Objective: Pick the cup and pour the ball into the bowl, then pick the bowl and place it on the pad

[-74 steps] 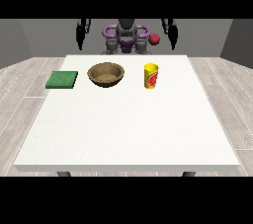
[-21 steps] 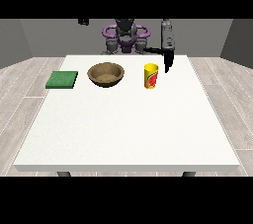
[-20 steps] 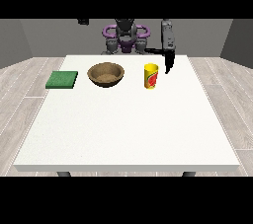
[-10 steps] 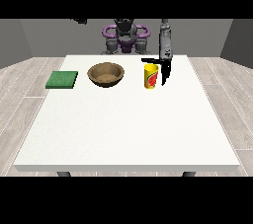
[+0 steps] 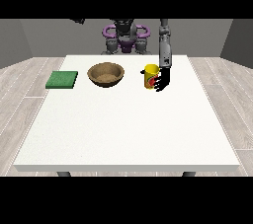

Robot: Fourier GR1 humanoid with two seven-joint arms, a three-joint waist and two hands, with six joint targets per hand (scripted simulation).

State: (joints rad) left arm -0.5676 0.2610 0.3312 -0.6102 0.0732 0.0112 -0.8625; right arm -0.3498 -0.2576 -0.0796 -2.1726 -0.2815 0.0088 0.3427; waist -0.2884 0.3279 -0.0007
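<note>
A yellow cup (image 5: 150, 76) with a red mark stands upright on the white table (image 5: 128, 124), right of the wooden bowl (image 5: 105, 74). The hand at the view's right (image 5: 163, 80) hangs down right beside the cup, its fingers reaching toward the cup's right side. A green pad (image 5: 62, 79) lies at the table's left. The ball does not show. Of the other arm only a dark tip (image 5: 79, 20) shows at the upper left, raised above the table; whether that hand is open or shut cannot be told.
The robot's torso (image 5: 125, 38) stands behind the table's far edge. Grey walls and a plank floor surround the table.
The arm at the view's right has come down from a raised pose and moved in beside the cup. The arm at the view's left has lifted upward.
</note>
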